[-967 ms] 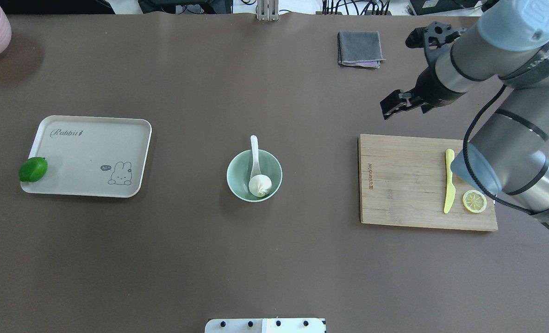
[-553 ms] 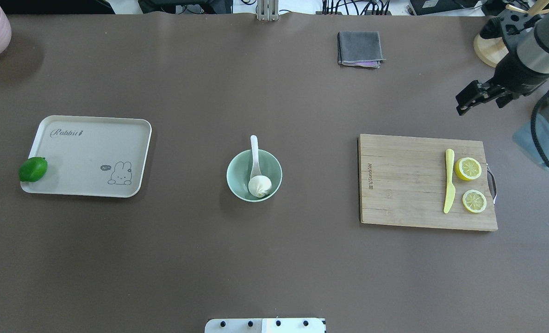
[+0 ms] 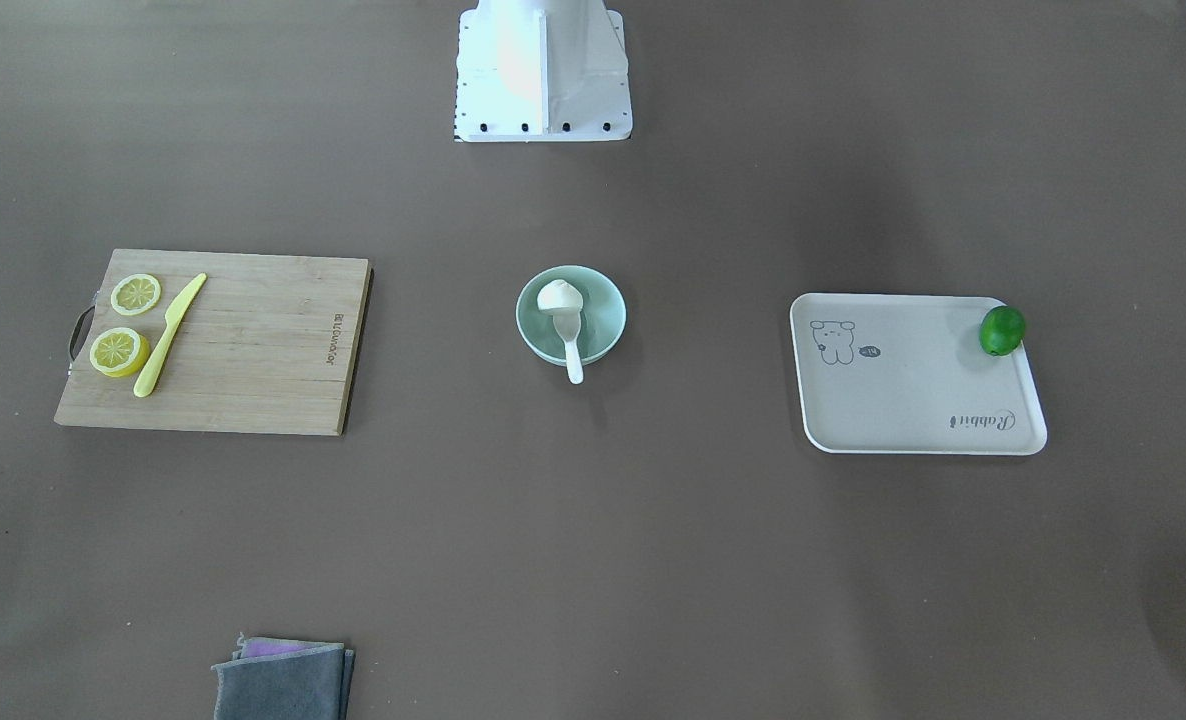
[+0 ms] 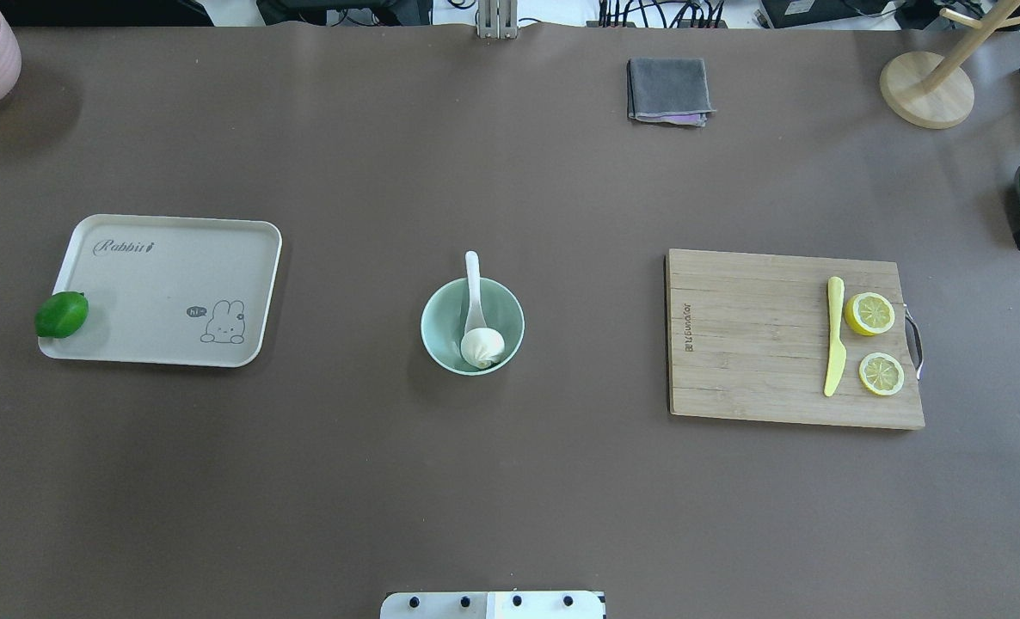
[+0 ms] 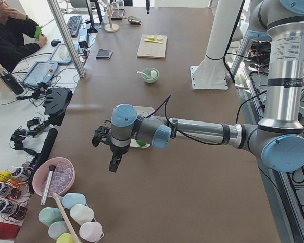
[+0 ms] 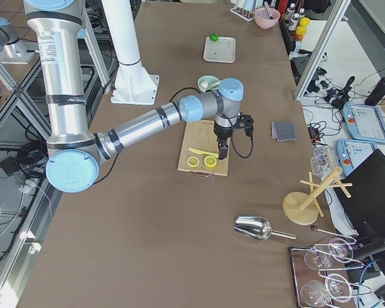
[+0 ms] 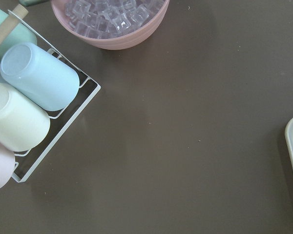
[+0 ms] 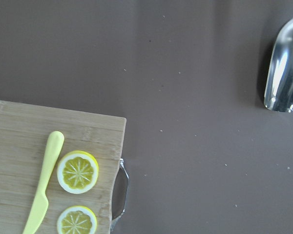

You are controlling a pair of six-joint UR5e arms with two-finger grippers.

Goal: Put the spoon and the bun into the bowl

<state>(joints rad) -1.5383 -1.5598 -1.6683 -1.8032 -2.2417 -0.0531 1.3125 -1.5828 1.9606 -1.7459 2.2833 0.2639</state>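
The mint-green bowl [image 4: 429,327] stands at the table's middle, also in the front-facing view [image 3: 610,322]. The white bun [image 4: 482,346] lies inside it on the scoop of the white spoon [image 4: 473,288]. The spoon's handle leans over the far rim. Both also show in the front-facing view, bun [image 3: 558,296] and spoon [image 3: 574,358]. My left gripper [image 5: 113,166] hangs above the table's left end, far from the bowl. My right gripper [image 6: 222,153] hangs past the cutting board's handle end. I cannot tell whether they are open or shut.
A wooden cutting board [image 4: 751,344] at right carries a yellow knife [image 4: 834,337] and two lemon slices [image 4: 869,313]. A cream tray [image 4: 166,288] with a lime [image 4: 61,315] lies at left. A grey cloth [image 4: 667,90], wooden stand [image 4: 927,90], metal scoop [image 8: 283,73], pink ice bowl [image 7: 112,22] and cup rack [image 7: 34,97] line the edges.
My right arm has swung out of the overhead view to the right, uncovering both lemon slices and the wooden stand. Bowl, spoon and bun have not moved.
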